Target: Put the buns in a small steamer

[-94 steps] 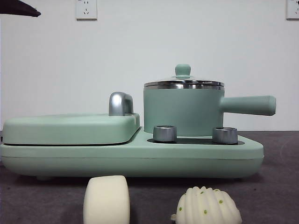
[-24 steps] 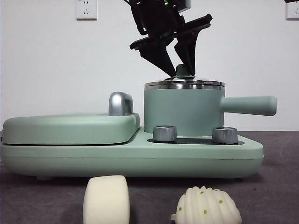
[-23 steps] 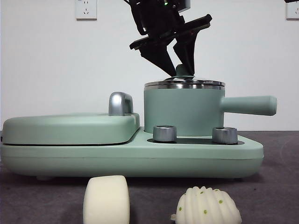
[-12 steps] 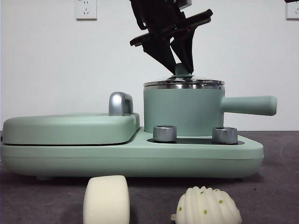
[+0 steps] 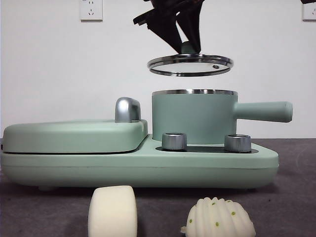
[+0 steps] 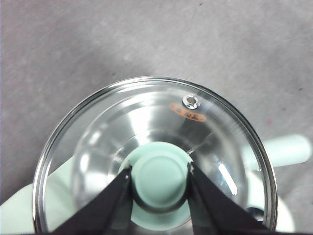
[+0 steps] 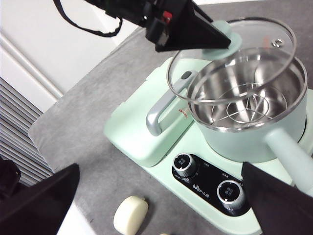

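The smooth cream bun (image 5: pixel 112 212) and the pleated bun with green specks (image 5: pixel 218 217) lie on the table in front of the appliance. The smooth bun also shows in the right wrist view (image 7: pixel 130 214). The small steamer pot (image 5: pixel 192 116) stands open, with a wire rack inside (image 7: pixel 244 110). My left gripper (image 5: pixel 186 42) is shut on the green knob (image 6: pixel 160 183) of the glass lid (image 5: pixel 190 64) and holds it level, a little above the pot's rim. My right gripper (image 7: pixel 160 169) is open and empty, high above the table's near side.
The flat mint-green griddle lid (image 5: pixel 74 136) with its chrome handle (image 5: pixel 127 109) lies shut, left of the pot. The pot's long handle (image 5: pixel 261 111) points right. Two steel dials (image 5: pixel 174 140) (image 5: pixel 237 142) sit on the appliance's front. A white wall stands behind.
My left gripper came down from above, closed on the lid's knob and has lifted the lid straight up off the pot. The buns have not moved.
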{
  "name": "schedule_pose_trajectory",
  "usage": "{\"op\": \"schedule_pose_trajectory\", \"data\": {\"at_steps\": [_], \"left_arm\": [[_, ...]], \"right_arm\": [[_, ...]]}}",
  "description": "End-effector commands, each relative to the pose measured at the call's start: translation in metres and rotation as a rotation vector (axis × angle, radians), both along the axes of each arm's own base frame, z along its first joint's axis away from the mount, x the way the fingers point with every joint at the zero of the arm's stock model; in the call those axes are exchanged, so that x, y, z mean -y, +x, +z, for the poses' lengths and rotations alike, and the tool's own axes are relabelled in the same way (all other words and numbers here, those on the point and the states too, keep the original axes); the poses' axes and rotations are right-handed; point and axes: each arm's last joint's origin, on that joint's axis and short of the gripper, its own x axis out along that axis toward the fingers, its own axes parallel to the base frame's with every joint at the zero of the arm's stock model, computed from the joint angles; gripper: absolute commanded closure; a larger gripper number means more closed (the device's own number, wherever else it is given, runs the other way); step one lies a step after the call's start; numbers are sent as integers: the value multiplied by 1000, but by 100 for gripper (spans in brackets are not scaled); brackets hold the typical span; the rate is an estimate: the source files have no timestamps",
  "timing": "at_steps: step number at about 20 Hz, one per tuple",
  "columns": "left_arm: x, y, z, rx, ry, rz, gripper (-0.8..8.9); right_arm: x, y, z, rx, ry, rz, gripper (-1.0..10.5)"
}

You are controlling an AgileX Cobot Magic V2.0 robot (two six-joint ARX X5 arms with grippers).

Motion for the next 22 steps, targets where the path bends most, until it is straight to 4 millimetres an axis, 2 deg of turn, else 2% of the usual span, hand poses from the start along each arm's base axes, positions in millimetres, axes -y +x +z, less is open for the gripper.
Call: {"op": "schedule_pose_trajectory", "data": {"at_steps": [1,8,12,17,22], "left_arm": [[-11,4,16,47,-22,10,798],[-67,15,48,119,-37,111,799],[-103,23,56,131,-9,175,799],[-139,38,56,121,7,275,798],[-164,49,58,136,2,346,798]], "right_arm": [[-1,0,4,-6,7,1,420],[-2,0,3,-37,5,-39,421],[-14,1,0,-82,-28,-59,421],[-50,6,-9,-186,-88,-22,421],[-103,8,-31,-316,-228,15,421]]}}
